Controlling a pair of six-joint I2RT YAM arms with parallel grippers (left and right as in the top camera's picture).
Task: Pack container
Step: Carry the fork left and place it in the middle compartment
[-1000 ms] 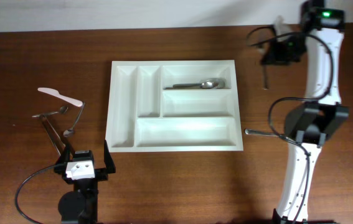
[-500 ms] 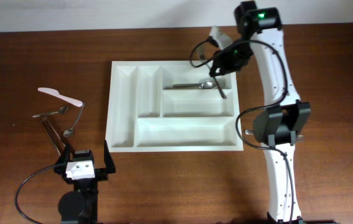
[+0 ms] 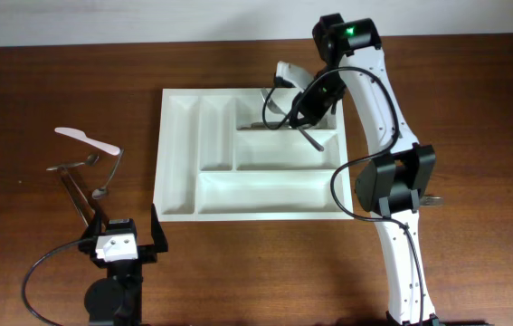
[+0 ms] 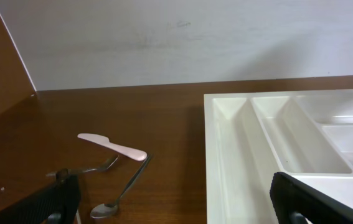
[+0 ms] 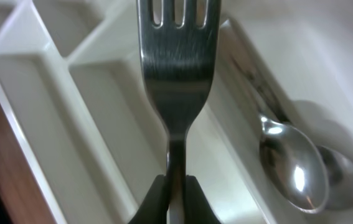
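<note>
The white cutlery tray (image 3: 265, 192) lies mid-table. My right gripper (image 3: 303, 113) hovers over its upper right compartments, shut on a metal fork (image 3: 310, 138). In the right wrist view the fork (image 5: 177, 68) is pinched by its handle between the fingers (image 5: 176, 193), tines pointing away over the tray (image 5: 33, 81). A metal spoon (image 5: 291, 168) lies in the top long compartment beside it. My left gripper (image 3: 122, 243) rests open and empty at the front left, near the tray's corner (image 4: 226, 143).
Left of the tray lie a white plastic knife (image 3: 84, 139), two spoons and another long utensil (image 3: 77, 195). They also show in the left wrist view: the knife (image 4: 111, 146) and the spoons (image 4: 123, 193). A utensil end (image 3: 430, 201) pokes out beside the right arm.
My right arm has swung left from beyond the tray's right edge, carrying the fork over the upper right compartments. The left arm has not moved.
</note>
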